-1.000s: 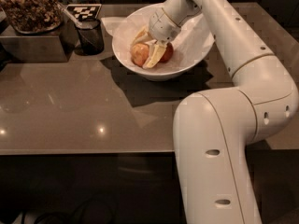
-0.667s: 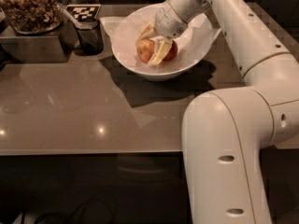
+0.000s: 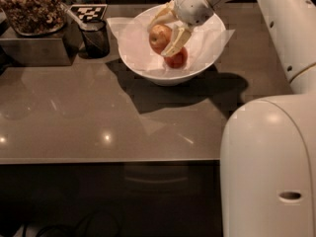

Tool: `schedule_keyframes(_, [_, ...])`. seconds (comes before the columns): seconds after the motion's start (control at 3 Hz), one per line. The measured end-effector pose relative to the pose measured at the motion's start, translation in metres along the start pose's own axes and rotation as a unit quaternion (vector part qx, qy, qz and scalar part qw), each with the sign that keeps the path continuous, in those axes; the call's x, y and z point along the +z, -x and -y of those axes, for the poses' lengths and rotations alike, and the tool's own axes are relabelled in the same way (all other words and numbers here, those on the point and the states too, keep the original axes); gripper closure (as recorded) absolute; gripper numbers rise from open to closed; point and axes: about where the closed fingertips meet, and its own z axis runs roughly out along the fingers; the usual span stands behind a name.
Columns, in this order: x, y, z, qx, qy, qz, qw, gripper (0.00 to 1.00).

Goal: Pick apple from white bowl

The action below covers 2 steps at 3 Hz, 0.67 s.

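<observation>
The white bowl (image 3: 148, 68), lined with crumpled white paper, stands at the back middle of the brown counter. My gripper (image 3: 165, 32) is shut on the paler yellow-orange apple (image 3: 159, 37) and holds it above the bowl's inside. One finger (image 3: 159, 17) lies over the apple's upper left and the other finger (image 3: 176, 41) runs along its right side. A deep-red apple (image 3: 177, 59) lies in the bowl just below and to the right of the held apple.
A small dark cup (image 3: 95, 37) stands left of the bowl, with a checkered tag (image 3: 88, 12) behind it. A grey container of brown snacks (image 3: 30, 19) sits at the back left. My white arm and base (image 3: 269, 167) fill the right side.
My gripper has risen with the paler apple in it, lifting it off the bowl's floor. The deep-red apple now shows beneath it. The view has not shifted.
</observation>
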Motion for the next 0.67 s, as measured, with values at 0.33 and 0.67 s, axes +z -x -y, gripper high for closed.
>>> schedule_keyframes(0.33, [-0.023, 0.041, -0.003, -0.018, -0.03, 0.052, 0.998, 1.0])
schedule_keyframes(0.67, [-0.037, 0.077, -0.015, -0.024, -0.066, 0.108, 0.9916, 1.0])
